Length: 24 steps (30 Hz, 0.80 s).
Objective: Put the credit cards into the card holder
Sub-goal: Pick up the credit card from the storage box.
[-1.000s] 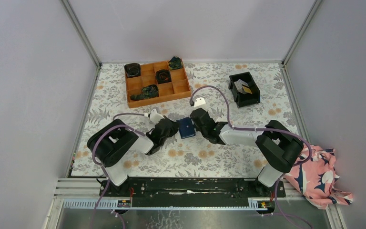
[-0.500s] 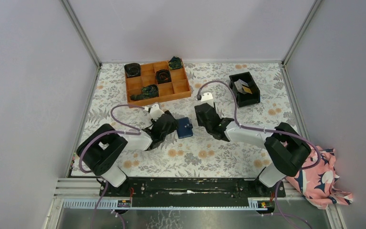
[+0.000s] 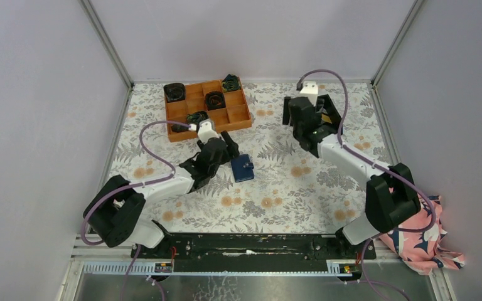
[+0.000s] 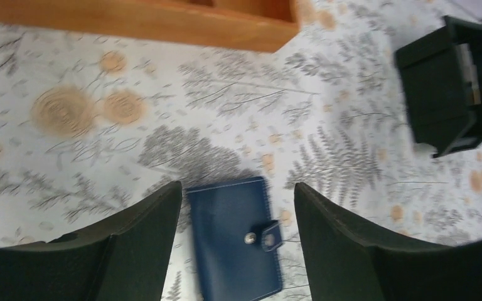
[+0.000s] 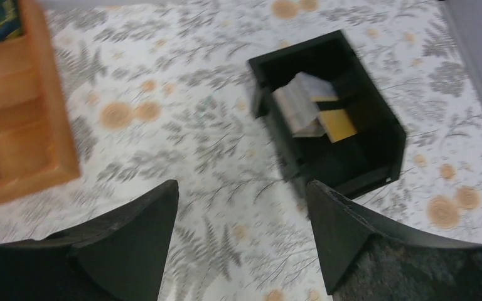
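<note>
While the overhead view hides the black bin [image 5: 334, 168] behind the right arm [image 3: 346, 158], its wrist camera shows credit cards [image 5: 315, 111] inside, well right of the card holder [image 3: 243, 168], which lies unsnapped on floral cloth [image 3: 276, 191] below the left gripper [image 4: 236, 188], fingers spread; the right gripper [image 5: 242, 189] gapes too, grey walls [image 3: 251, 37] around.

I see an orange wooden compartment tray [image 4: 163, 22] holding dark coiled bundles [image 3: 176, 91], perhaps belts. Right of it stands a black square plastic bin [image 4: 436, 88], and farther right lies a pink patterned cloth [image 3: 423, 241].
</note>
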Available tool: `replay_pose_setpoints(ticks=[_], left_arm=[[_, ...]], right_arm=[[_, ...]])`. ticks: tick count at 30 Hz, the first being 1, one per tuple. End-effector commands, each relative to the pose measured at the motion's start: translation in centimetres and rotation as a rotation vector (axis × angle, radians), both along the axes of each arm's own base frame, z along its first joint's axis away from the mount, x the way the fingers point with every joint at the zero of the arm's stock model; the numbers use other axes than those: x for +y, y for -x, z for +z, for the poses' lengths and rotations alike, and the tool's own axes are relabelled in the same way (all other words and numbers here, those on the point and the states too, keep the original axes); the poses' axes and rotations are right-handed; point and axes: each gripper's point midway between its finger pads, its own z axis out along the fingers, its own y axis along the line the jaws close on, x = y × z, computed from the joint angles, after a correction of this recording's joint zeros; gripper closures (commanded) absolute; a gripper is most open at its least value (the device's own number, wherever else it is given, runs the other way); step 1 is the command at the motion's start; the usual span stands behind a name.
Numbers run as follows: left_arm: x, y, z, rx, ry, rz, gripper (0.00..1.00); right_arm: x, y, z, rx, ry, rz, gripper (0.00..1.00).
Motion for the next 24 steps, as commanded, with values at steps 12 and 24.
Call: replay_pose_setpoints(ticks=[12,24], left_arm=[[-12.7,-7.6,5.0,-0.067,0.127,-0.308,0.27],[-19.5,-12.4,2.9,0.001,0.199,-0.390,0.27]], right_arm=[[-11.1,-6.6,-0.5,0.030,-0.051,-0.193,0.19],[-11.8,-11.0,-5.8,0.131,-0.169,-0.129,0.23]])
